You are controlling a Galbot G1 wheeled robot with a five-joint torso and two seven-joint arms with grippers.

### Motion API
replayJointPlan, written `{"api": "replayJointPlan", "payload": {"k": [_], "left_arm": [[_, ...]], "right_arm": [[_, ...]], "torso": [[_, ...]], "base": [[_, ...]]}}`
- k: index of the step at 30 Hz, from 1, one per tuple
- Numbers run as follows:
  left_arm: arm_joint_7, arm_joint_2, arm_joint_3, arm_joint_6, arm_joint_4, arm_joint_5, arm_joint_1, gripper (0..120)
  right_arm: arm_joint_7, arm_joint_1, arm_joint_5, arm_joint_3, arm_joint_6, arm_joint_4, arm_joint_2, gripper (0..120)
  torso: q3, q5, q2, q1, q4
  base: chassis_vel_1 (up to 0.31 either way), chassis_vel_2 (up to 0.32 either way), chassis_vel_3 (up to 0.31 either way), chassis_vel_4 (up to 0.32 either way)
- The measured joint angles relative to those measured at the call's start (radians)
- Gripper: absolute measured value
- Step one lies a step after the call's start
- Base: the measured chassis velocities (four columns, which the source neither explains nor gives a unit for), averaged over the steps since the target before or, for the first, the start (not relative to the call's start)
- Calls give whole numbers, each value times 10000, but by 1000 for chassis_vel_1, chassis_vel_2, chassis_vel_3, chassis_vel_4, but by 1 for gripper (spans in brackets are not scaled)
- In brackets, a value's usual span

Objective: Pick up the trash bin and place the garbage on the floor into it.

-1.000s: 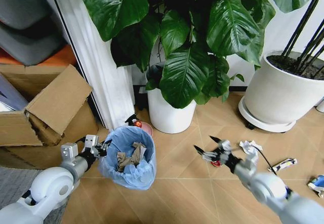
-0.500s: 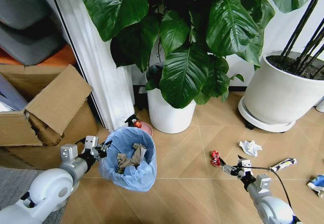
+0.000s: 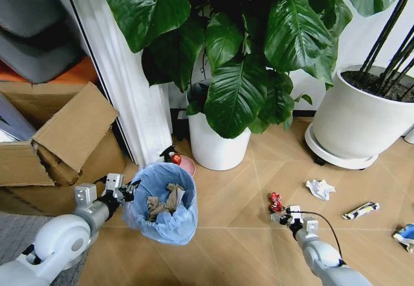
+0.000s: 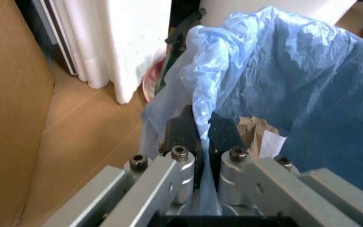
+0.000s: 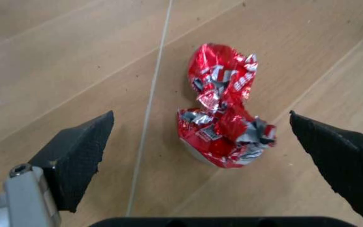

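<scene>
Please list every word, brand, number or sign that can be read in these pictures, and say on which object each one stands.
No text can be read.
Crumpled red wrapper on the floor, between the open right pincer's fingers: white marks, too crumpled to read.
Blue-white packet: too small.
Trash bin, held by the left pincer: no print.

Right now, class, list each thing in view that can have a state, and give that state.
Trash bin: upright, lined, partly filled.
Left pincer: shut on the bin's bag rim.
Right pincer: open, straddling the red wrapper.
Red wrapper: crumpled, lying on the floor.
White tissue: crumpled, on the floor.
</scene>
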Motion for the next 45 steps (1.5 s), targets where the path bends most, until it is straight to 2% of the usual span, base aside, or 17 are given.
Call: {"api": "replayJointPlan", "payload": {"k": [15, 17, 19, 23, 25, 27, 29, 39, 45], "left_arm": [[-20, -41, 80, 0, 102, -23, -156, 0], [-31, -66, 102, 0, 102, -34, -186, 0], [-33, -68, 103, 1, 102, -37, -188, 0], [-35, -68, 87, 2, 113, -42, -188, 0], [-35, -69, 87, 2, 116, -43, -189, 0], [-35, -93, 89, 2, 118, -43, -188, 0], [-35, -108, 103, 2, 120, -38, -188, 0], [-34, -134, 114, 3, 121, -9, -174, 0], [-24, -116, 113, 3, 163, -5, -185, 0]], "right_arm": [[110, 900, -182, -280, -73, -1201, 427, 100], [112, 1010, -187, -347, -103, -1382, 522, 89], [120, 1020, -187, -372, -130, -1394, 526, 86], [153, 1037, -184, -412, -165, -1396, 518, 67], [159, 1046, -183, -411, -165, -1402, 517, 64], [170, 1047, -180, -403, -165, -1410, 515, 52], [173, 1019, -180, -382, -158, -1389, 504, 46], [173, 864, -180, -324, -128, -1217, 366, 43], [163, 587, -144, -312, -129, -594, -87, 43]], "torso": [[-1, -1, 0, 0, -2], [-1, 1, 0, 0, -1], [-1, 0, 0, 0, -1], [-1, 0, 0, 0, -2], [-1, -1, 0, 0, -2], [-1, 2, 0, 0, -2], [-2, -2, 0, 0, -2], [-1, 2, 0, 0, -2], [-1, 5, 0, 0, 0]], "base": [[0, 0, 0, 0], [0, 0, 0, 0], [0, 0, 0, 0], [0, 0, 0, 0], [0, 0, 0, 0], [0, 0, 0, 0], [0, 0, 0, 0], [0, 0, 0, 0], [0, 0, 0, 0]]}}
